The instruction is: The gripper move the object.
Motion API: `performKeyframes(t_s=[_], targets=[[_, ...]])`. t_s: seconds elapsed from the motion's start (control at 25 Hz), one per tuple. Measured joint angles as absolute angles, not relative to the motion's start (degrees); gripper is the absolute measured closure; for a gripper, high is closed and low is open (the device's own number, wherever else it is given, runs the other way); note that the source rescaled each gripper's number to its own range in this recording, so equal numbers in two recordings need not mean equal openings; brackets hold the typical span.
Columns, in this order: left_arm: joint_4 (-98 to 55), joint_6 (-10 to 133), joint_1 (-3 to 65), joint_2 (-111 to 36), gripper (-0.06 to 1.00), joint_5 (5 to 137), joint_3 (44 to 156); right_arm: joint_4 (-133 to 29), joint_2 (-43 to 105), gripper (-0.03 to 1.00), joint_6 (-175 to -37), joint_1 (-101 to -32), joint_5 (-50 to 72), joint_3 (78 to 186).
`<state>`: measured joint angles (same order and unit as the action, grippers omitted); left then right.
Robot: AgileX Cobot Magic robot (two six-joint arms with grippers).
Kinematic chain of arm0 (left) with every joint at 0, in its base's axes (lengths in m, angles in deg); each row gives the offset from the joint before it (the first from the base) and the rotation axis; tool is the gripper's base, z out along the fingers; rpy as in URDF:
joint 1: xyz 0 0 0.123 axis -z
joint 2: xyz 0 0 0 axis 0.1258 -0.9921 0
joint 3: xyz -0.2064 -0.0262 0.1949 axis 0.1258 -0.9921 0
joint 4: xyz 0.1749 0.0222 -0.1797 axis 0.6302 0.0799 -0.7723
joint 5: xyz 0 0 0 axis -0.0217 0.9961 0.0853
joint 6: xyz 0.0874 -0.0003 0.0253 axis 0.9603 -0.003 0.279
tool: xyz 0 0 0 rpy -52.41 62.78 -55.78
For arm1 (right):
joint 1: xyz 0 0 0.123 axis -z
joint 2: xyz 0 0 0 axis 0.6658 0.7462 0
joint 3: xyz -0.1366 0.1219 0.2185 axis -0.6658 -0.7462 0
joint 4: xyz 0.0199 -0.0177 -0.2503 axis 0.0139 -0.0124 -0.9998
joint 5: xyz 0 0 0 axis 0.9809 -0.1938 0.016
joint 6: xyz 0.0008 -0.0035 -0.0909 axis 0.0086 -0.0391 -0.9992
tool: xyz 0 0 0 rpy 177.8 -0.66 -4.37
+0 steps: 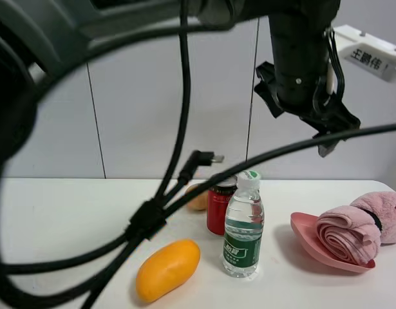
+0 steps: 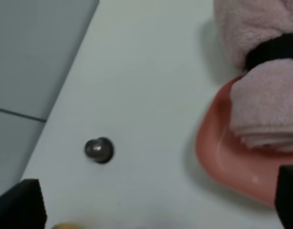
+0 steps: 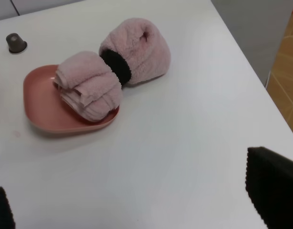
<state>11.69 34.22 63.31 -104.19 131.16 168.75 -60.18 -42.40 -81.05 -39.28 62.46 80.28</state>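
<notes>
The fluffy pink rolled towel (image 1: 362, 228) with a dark band round its middle lies at the table's right. One end rests in a flat pink plate (image 1: 302, 233) and the other on the table. It also shows in the left wrist view (image 2: 265, 71) and the right wrist view (image 3: 113, 71). A black gripper (image 1: 328, 132), apparently the left arm's, hangs high above and behind the plate, apart from the towel. In the left wrist view the gripper (image 2: 153, 205) is open and empty. In the right wrist view the gripper (image 3: 136, 210) is open, empty, well short of the towel.
A yellow mango (image 1: 167, 269), a water bottle (image 1: 243, 225), a red can (image 1: 219, 205) and a small fruit (image 1: 198, 198) stand mid-table. Thick black cables (image 1: 146, 219) hang before the camera. A small dark capsule (image 2: 98, 150) lies near the plate. The table's right edge (image 3: 251, 81) is close to the towel.
</notes>
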Motion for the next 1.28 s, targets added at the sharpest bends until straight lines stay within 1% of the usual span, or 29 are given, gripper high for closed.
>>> performKeyframes(t_s=[0.16,0.44,0.68,0.84,1.0,1.28], targets=[[15.0,34.0,63.3,-98.0,-0.06,136.3,168.7,-60.2,-42.4,-0.03,-81.0,-39.3,62.5,80.3],[17.4,30.7,63.1,-85.7,-0.05,136.7,168.8,-60.2,-42.4,-0.03,-81.0,-39.3,62.5,80.3],[18.3,30.7,60.4,-78.1,-0.01,136.7,167.9,-60.2,-42.4,-0.03,-81.0,-39.3,62.5,80.3],[17.1,30.7,57.3,-71.2,-0.01,136.8,159.1,-60.2,-42.4,-0.03,-81.0,-39.3,62.5,80.3],[14.4,28.3,51.8,-63.1,-0.01,136.7,146.6,-60.2,-42.4,-0.03,-81.0,-39.3,62.5,80.3],[6.5,23.6,37.8,-45.4,-0.01,136.7,123.6,-60.2,-42.4,-0.03,-81.0,-39.3,62.5,80.3]])
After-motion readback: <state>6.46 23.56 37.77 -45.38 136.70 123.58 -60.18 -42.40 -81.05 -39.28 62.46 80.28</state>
